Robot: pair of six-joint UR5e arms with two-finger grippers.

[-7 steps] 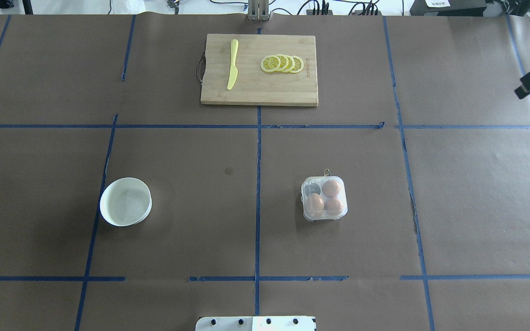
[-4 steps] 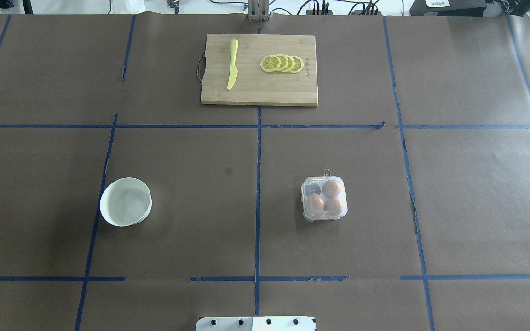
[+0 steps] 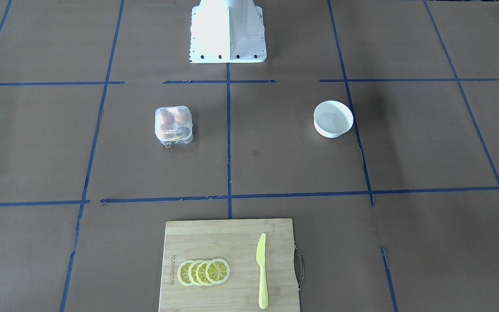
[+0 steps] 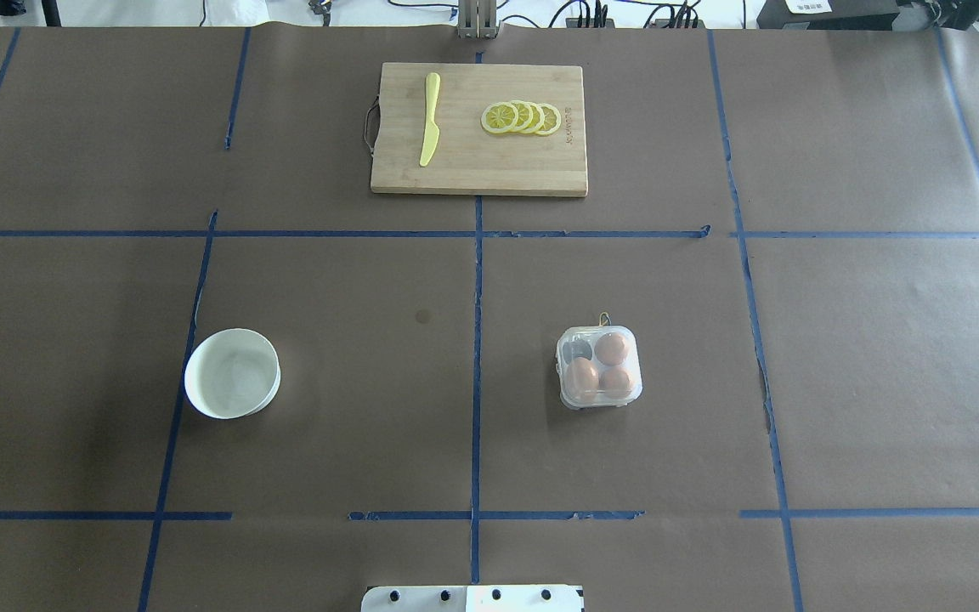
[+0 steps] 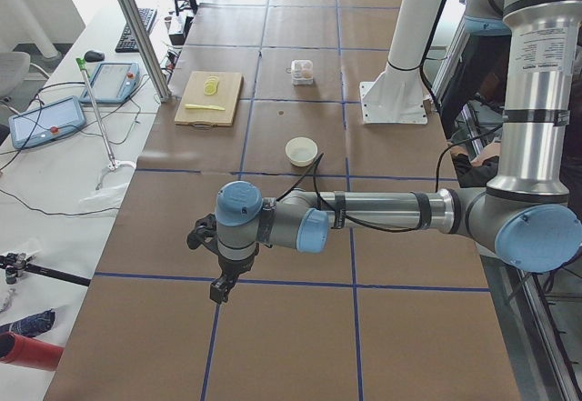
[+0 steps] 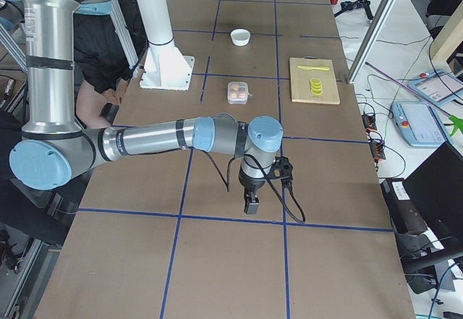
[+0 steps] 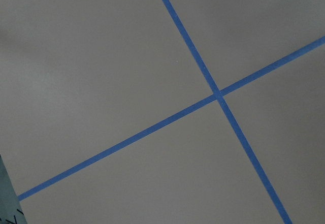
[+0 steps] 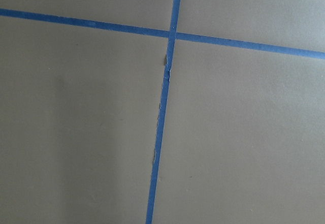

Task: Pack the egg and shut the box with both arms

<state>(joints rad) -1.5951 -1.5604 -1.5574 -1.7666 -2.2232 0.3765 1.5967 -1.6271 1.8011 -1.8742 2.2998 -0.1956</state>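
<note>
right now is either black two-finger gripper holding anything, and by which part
Nothing seems held: the left gripper and right gripper hang over the brown table, far from the clear plastic egg box. Whether their jaws are open cannot be told.

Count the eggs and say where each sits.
3, all in the box: far right egg, near left egg, near right egg, by the overhead view. Its far left cell looks empty. The bowl holds none.
</note>
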